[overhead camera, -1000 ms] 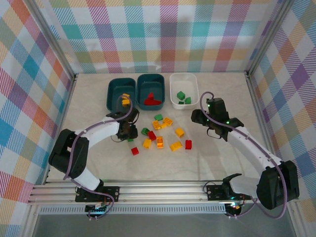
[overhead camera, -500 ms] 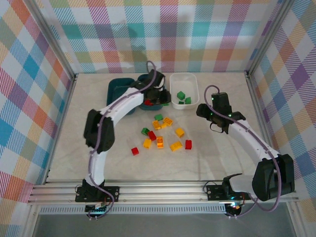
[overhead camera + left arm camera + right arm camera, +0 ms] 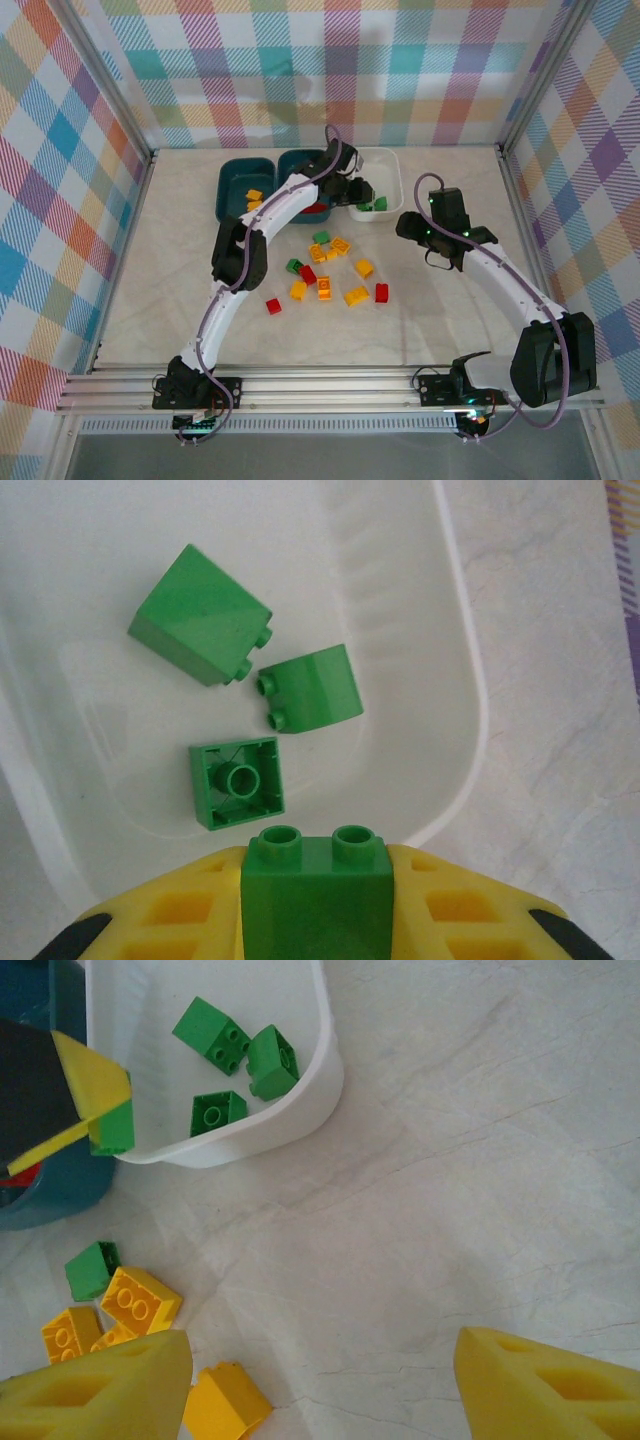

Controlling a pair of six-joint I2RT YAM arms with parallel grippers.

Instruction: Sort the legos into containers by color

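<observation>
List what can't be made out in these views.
1. Top view: the left arm crosses the middle teal bin, hiding most of its red bricks; their count is unknown.
2. Left wrist view: the bottom edge cuts off the lower part of the green brick in the left hand.
3. Right wrist view: the top edge cuts off the white bin at its far end.

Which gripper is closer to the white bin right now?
Left. The left gripper hangs over the rim of the white bin, gripping a green lego; the right gripper sits apart to its right, open above the table.
</observation>
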